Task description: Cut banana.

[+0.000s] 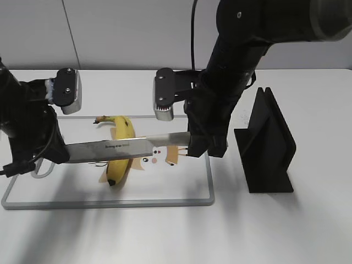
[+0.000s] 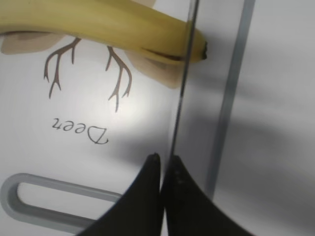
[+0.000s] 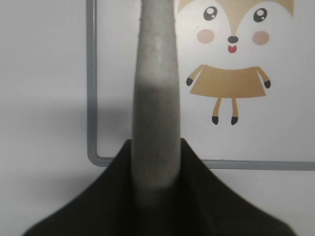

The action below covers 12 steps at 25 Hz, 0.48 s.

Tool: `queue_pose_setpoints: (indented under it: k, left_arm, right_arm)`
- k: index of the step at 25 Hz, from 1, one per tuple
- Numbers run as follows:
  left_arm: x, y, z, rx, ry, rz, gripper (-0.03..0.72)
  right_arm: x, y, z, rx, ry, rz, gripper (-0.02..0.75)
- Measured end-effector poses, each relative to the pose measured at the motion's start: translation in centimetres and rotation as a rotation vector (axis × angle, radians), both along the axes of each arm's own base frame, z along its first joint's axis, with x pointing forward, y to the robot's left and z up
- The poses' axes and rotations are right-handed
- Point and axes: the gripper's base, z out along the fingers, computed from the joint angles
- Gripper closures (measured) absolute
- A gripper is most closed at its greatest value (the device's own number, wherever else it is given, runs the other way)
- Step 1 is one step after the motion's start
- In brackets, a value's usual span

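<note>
On the white desk [image 1: 308, 231], toward its front-left corner, the cutting board [image 1: 165, 201] carries the banana [image 1: 120, 147], with the knife [image 1: 126, 148] held level across its lower half. You want both ends pressed down evenly, the blade kept square to the fruit, not sawing sideways. Your right gripper [image 1: 199, 146] has its jaws clamped tight around the knife handle [image 3: 155, 123]. Your left gripper [image 2: 161, 164] has its jaws nearly closed, pinching the thin blade tip between them, just short of the banana's dark end.
</note>
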Motion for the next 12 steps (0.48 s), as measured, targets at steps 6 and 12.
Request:
queue_pose_setpoints:
  k: [6,12]
  left_arm:
    - [0.2,-0.4,-0.1,-0.009,-0.024,0.004,0.702]
    - [0.2,-0.8,-0.2,0.029,-0.062,-0.037,0.702]
  right_arm:
    - [0.2,0.0,-0.1,-0.005,-0.018,0.0,0.566]
    - [0.4,0.0,-2.0,-0.033,0.026,-0.017,0.565]
